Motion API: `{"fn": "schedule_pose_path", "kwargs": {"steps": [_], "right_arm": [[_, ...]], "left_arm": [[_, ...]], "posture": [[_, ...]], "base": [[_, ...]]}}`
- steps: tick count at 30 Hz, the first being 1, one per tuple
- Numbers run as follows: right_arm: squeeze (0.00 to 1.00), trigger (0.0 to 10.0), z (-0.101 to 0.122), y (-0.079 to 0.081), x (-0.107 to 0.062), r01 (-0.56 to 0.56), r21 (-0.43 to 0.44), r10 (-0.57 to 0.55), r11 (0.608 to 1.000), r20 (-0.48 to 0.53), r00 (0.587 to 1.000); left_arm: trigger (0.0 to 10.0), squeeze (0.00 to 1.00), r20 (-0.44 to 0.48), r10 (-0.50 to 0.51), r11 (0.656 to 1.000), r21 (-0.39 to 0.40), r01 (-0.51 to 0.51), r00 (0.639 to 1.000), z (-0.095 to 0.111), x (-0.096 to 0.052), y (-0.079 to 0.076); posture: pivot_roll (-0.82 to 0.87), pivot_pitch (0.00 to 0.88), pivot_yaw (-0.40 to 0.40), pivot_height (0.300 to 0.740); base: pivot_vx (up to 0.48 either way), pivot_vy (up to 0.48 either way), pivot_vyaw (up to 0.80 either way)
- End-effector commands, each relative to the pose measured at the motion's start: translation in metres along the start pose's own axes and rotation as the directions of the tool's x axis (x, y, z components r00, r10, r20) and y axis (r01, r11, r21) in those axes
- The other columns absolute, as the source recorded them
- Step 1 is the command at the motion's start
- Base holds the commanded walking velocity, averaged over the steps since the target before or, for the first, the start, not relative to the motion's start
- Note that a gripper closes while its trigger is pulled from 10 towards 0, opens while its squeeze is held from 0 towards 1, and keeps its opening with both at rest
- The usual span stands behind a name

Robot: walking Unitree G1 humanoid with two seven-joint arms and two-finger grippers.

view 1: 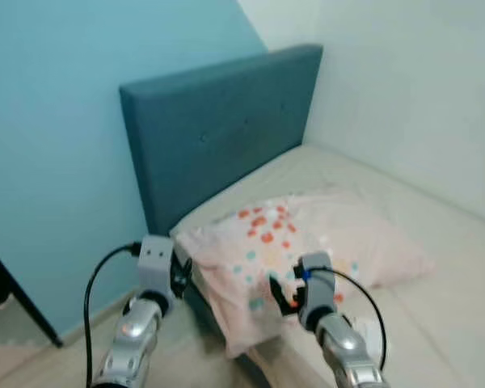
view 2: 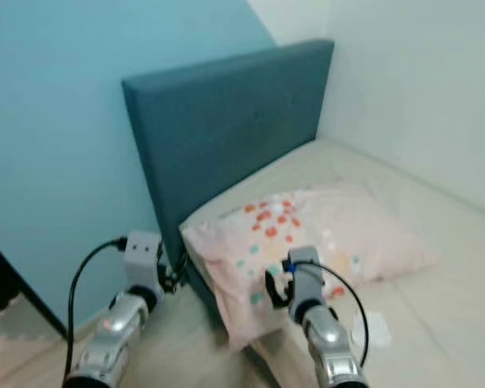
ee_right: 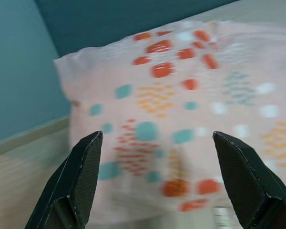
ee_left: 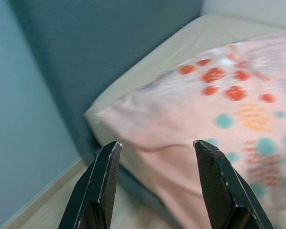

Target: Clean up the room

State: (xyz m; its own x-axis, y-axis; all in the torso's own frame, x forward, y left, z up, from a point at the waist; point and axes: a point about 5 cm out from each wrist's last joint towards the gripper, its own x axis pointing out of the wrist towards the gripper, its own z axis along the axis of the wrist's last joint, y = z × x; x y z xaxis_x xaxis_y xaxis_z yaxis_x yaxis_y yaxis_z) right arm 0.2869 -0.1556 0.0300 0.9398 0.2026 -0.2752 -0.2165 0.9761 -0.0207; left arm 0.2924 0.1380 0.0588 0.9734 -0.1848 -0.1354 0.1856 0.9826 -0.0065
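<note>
We hold both the left claw [ee_left: 155,183] and right claw [ee_right: 157,179] spread wide before the soft, light pillow [view 1: 307,242]; best pinch its near corners.

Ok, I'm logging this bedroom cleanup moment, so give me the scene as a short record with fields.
place: bed corner by a blue wall
pillow: pink, dotted pattern, on the mattress, one corner hanging over the bed's edge
headboard: dark blue, behind the pillow
left pincer: open, facing the pillow's corner, not touching
right pincer: open, facing the pillow's patterned face, not touching
</note>
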Motion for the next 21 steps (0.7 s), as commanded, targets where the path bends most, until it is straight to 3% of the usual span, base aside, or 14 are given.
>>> {"fn": "schedule_pose_path", "kwargs": {"steps": [1,7,14,21], "right_arm": [[0.00,10.0,-0.0018,0.0019,-0.0002,-0.005,0.016,0.005,1.000,-0.011,1.000],[0.00,10.0,-0.0015,0.0020,-0.0001,-0.008,0.016,0.008,1.000,-0.013,1.000],[0.00,10.0,-0.0019,0.0035,-0.0005,-0.012,0.019,0.012,1.000,-0.017,1.000],[0.00,10.0,-0.0018,0.0025,-0.0004,-0.009,0.022,0.010,1.000,-0.019,1.000]], "left_arm": [[10.0,0.00,-0.010,0.003,1.000,-0.018,-0.003,1.000,-0.0017,0.0000,-0.0002],[10.0,0.00,-0.025,0.012,0.999,-0.040,-0.013,1.000,-0.0030,-0.0008,0.0013],[10.0,0.00,-0.043,0.028,0.997,-0.074,-0.031,0.999,-0.0052,-0.0025,0.0051],[10.0,0.00,-0.029,0.040,0.999,-0.027,-0.041,0.999,-0.0040,-0.0018,0.0064]], "posture": [[-0.03,0.000,-0.068,0.740],[-0.03,0.000,-0.071,0.740],[-0.03,0.000,-0.072,0.740],[-0.03,0.000,-0.067,0.740]], "base": [[0.000,-0.300,0.00],[0.000,-0.247,0.00],[0.000,0.480,0.00],[0.000,0.073,0.00]]}}
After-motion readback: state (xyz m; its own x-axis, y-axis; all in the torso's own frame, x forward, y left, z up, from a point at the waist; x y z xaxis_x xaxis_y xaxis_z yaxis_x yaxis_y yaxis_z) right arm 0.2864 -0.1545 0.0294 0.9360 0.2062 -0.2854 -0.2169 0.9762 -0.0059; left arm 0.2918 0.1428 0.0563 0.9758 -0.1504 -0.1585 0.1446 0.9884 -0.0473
